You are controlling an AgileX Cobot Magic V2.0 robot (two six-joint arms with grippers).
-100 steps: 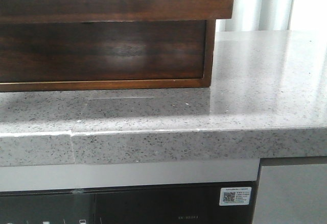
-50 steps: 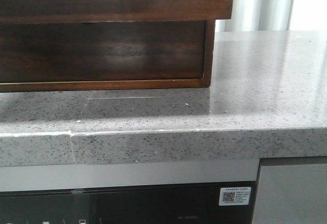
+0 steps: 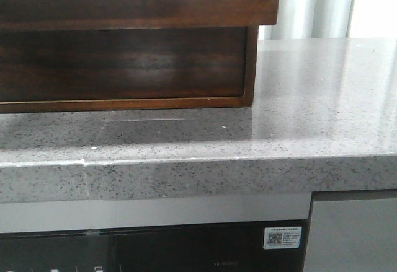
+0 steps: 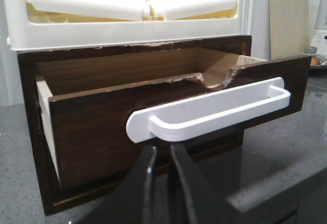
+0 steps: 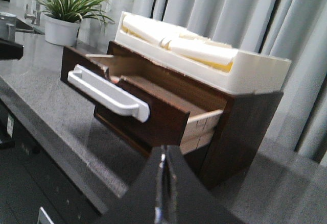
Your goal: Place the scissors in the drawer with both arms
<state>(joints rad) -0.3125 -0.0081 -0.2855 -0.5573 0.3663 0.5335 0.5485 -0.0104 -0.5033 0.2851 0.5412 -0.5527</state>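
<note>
A dark brown wooden drawer (image 4: 102, 127), fitted with a white bar handle (image 4: 209, 109), is seen pulled partway out of its cabinet (image 5: 245, 117), its top edge chipped and its interior seemingly bare; scissors are not visible.

I see a dark brown drawer (image 4: 102, 127) with a white handle (image 4: 209, 109), a cream tray (image 5: 219, 60) on top, and a grey speckled counter (image 3: 298, 136).

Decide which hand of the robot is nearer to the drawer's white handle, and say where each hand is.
Left, as far as the wrist views show. The left hand sits just below and in front of the white handle. The right hand is off to the drawer's side, farther back.
</note>
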